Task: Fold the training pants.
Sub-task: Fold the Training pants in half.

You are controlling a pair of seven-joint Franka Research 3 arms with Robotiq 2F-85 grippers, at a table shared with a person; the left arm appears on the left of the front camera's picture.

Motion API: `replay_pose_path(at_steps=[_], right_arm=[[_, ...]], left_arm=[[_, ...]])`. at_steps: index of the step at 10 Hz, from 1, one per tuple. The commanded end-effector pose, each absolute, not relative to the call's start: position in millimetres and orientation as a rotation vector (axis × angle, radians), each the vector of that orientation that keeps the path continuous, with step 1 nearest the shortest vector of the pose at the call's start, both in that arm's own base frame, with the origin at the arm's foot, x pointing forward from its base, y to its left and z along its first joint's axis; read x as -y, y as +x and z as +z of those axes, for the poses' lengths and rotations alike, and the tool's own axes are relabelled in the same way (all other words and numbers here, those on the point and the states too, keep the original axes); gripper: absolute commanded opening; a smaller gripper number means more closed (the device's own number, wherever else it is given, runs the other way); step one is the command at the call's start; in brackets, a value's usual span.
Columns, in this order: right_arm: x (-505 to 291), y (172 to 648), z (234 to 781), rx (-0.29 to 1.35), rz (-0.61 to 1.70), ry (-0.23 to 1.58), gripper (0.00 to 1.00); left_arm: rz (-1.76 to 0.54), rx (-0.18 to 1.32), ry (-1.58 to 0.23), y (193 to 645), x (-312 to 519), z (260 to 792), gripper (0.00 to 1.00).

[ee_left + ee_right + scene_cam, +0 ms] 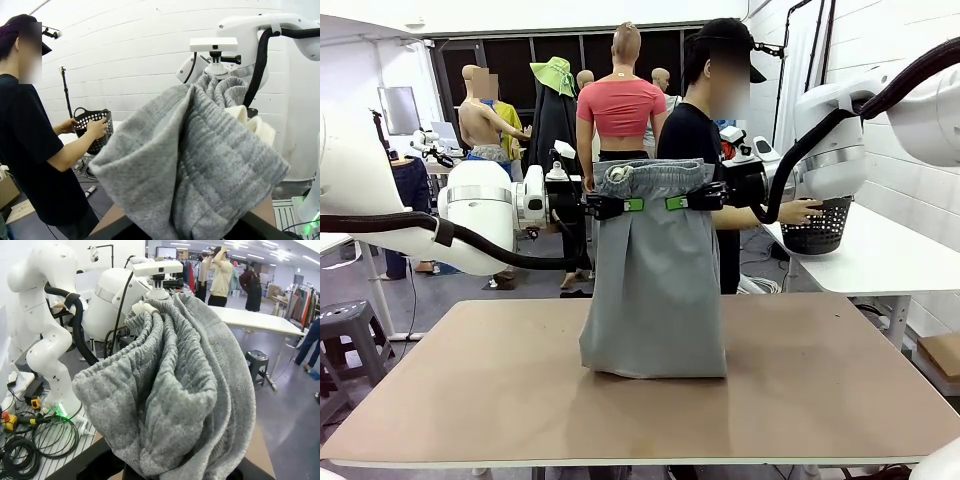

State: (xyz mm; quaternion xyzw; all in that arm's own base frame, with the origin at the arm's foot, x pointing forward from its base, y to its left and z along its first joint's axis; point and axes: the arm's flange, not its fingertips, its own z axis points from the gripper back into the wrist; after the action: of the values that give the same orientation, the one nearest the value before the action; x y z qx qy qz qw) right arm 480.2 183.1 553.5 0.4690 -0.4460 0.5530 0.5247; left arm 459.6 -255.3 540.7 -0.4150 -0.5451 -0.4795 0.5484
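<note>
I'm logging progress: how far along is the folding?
Done: both tools, left and right, grip the waistband of the light grey jersey training pants. In hand: pants hang upright, folded in half, the fold touching the brown table. Left: the rest of the folding.

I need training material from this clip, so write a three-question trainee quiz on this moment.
1. True or false: the training pants lie flat on the table.
2. Which grippers are shut on the waistband? A) left only B) right only C) both
3. What is the person's hand touching?

Key:
1. False; they hang from the waistband, lower end on the tabletop.
2. C; the left gripper and right gripper each pinch it.
3. The black mesh basket on the white side table.
</note>
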Motion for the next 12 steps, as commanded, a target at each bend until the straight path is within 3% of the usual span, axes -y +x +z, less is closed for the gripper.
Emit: replay_pose_path(at_steps=[1, 9, 11, 12], right_arm=[[-183.2, 480.6, 553.5, 1.067, 1.323, 1.122, 0.00], [-209.8, 612.9, 642.5, 1.025, 1.452, 1.043, 0.00], [-219.9, 618.0, 650.6, 1.001, 1.408, 1.084, 0.00], [-204.5, 603.7, 642.3, 1.071, 1.438, 1.034, 0.00]], left_arm=[[-1.135, 1.291, -0.983, 459.9, 255.2, 540.7, 0.00], [-1.160, 1.391, -0.818, 573.6, 256.3, 634.3, 0.00], [-1.104, 1.397, -0.821, 581.2, 253.8, 638.2, 0.00], [-1.080, 1.366, -0.723, 568.6, 247.5, 637.6, 0.00]])
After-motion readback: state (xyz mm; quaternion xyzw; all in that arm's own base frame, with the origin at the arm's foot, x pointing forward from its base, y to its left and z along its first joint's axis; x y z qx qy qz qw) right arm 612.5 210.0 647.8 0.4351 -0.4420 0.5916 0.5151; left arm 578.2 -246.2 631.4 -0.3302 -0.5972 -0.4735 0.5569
